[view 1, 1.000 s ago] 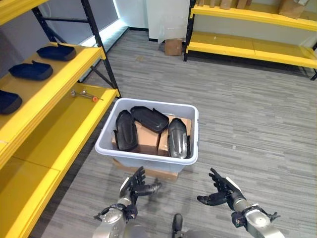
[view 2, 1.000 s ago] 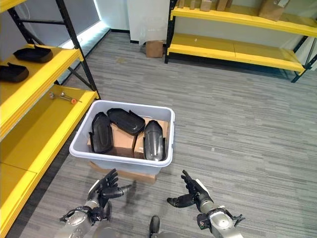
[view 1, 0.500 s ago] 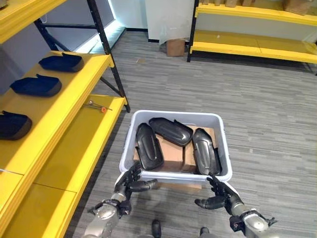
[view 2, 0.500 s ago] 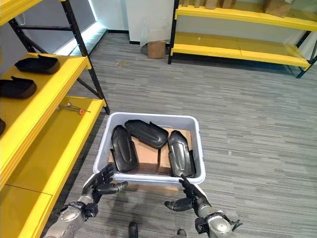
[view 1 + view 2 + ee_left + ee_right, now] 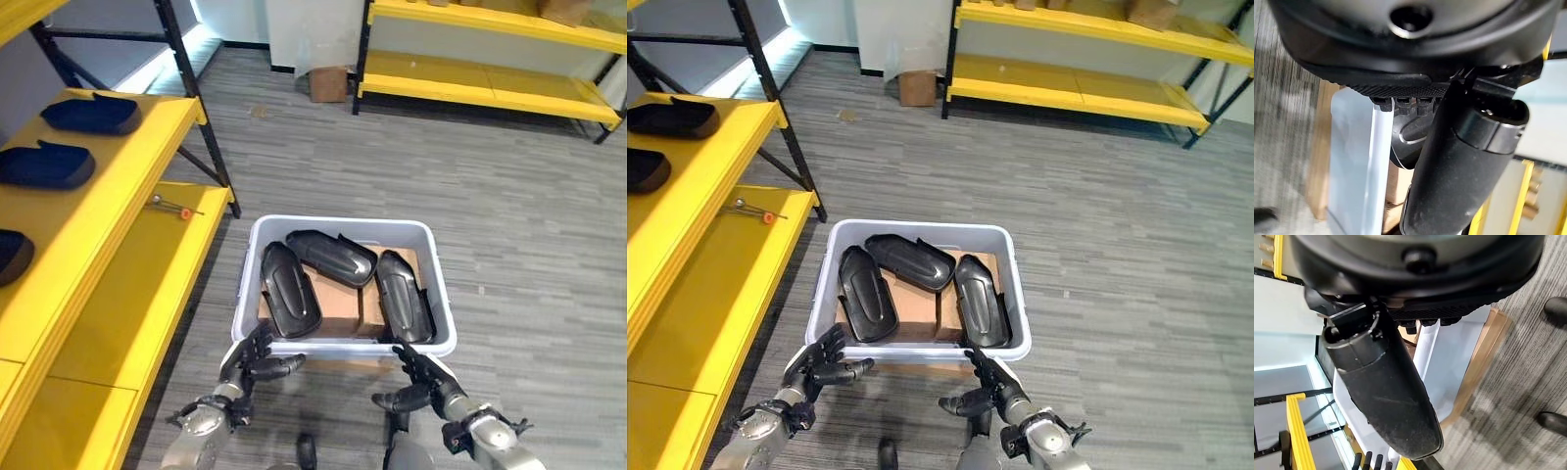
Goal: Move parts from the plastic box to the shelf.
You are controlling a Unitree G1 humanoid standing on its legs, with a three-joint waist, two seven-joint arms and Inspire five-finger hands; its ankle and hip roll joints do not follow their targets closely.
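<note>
Nearer now, plastic box [image 5: 343, 338]; yellow shelf [image 5: 127, 284] perhaps just beside.

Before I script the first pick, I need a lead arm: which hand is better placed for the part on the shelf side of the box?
Left. The left hand hovers open just below that black part; the right hand is at the plastic box's near right corner.

plastic box [image 5: 345, 345] rim before both hands; parts [image 5: 289, 290] crowd inside

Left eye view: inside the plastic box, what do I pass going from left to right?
Left black part → middle black part, lying across the far side → right black part. All three rest on cardboard boxes inside the plastic box.
</note>
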